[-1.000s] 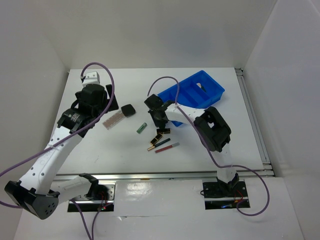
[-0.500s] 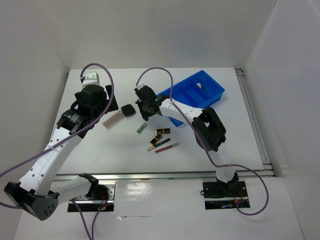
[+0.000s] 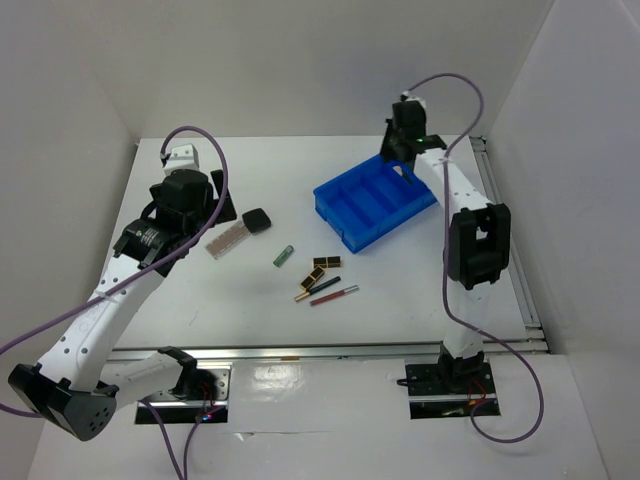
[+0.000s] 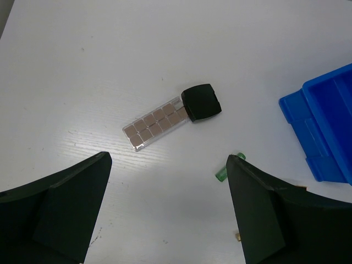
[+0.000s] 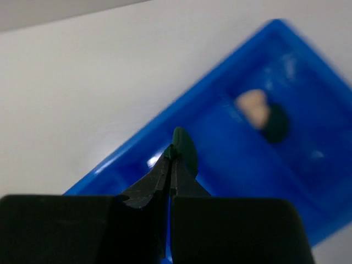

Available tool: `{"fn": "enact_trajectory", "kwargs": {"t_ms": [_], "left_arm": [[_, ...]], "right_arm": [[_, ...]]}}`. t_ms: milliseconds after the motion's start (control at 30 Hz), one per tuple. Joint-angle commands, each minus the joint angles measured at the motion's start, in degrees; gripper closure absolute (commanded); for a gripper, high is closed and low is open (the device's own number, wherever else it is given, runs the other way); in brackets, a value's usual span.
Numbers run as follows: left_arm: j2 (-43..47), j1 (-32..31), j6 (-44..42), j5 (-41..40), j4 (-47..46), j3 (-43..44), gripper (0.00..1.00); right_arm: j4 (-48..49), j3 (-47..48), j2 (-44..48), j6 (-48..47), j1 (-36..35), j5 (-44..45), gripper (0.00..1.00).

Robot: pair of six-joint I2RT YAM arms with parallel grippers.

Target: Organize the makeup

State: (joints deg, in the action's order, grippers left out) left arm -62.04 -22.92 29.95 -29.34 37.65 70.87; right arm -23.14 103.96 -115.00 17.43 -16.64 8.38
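My right gripper (image 3: 396, 158) hangs over the far corner of the blue tray (image 3: 352, 232). In the right wrist view it (image 5: 174, 149) is shut on a thin dark green sponge-like piece (image 5: 187, 147) above the tray (image 5: 126, 159). A beige sponge (image 5: 252, 104) and a dark green piece (image 5: 275, 124) lie in the tray. My left gripper (image 4: 169, 159) is open and empty above the table. Ahead of it lie the pinkish glitter strip (image 4: 157, 122), black compact (image 4: 201, 102) and green tube (image 4: 221, 175). Lipsticks (image 3: 325, 264) and pencils (image 3: 335, 294) lie mid-table.
White walls close in the table at the back and on both sides. A metal rail (image 3: 330, 350) runs along the near edge. The tray's corner (image 4: 330, 126) shows at the right of the left wrist view.
My right arm has swung from beside the black compact at mid-table to the back right, over the tray. The tray has shifted slightly left. The left arm has not moved.
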Motion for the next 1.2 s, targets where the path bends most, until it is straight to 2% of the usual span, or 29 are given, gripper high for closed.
{"fn": "enact_trajectory", "kwargs": {"t_ms": [0,233,667,700,733,767,800,833,900,1000,1100,1133,1167], "left_arm": [[1.2,-0.1,-0.6,-0.8,-1.3,0.1,0.00],[1.2,-0.1,-1.1,-1.3,-1.3,0.1,0.00],[0.2,-0.1,-0.6,-0.8,-0.6,0.1,0.00],[0.2,-0.1,-0.6,-0.8,-0.6,0.1,0.00],[0.2,-0.1,-0.6,-0.3,-0.6,0.1,0.00],[0.2,-0.1,-0.6,-0.3,-0.6,0.6,0.00],[0.2,-0.1,-0.6,-0.3,-0.6,0.6,0.00],[0.2,-0.1,-0.6,-0.3,-0.6,0.6,0.00],[0.2,-0.1,-0.6,-0.3,-0.6,1.1,0.00],[0.2,-0.1,0.0,-0.3,0.0,1.6,0.00],[0.2,-0.1,0.5,-0.3,1.1,3.0,0.00],[0.9,-0.1,0.5,-0.3,1.1,3.0,0.00],[0.9,-0.1,0.5,-0.3,1.1,3.0,0.00]], "right_arm": [[-1.1,4.7,-2.0,3.7,3.8,1.0,1.00],[-3.0,8.8,-10.1,4.4,8.7,2.8,1.00],[-1.2,5.3,-10.6,4.9,13.3,4.8,1.00],[-1.2,5.3,-10.6,4.9,13.3,4.8,0.97],[-1.9,5.9,-11.4,4.9,13.9,4.8,0.91],[-3.0,6.9,-11.4,4.9,13.9,4.8,0.80],[-3.6,7.6,-12.2,4.9,13.9,4.8,0.52],[-3.6,7.6,-12.8,4.9,13.9,4.8,0.42],[-4.2,7.7,-11.7,4.9,13.9,4.3,0.28],[-2.2,5.6,-9.2,4.9,13.9,3.7,0.19],[-2.2,4.1,-5.5,3.8,13.2,5.1,0.18],[-2.2,3.5,-2.8,3.8,12.5,5.1,0.23],[-2.2,2.5,-0.9,3.1,11.1,5.8,0.33]]}}
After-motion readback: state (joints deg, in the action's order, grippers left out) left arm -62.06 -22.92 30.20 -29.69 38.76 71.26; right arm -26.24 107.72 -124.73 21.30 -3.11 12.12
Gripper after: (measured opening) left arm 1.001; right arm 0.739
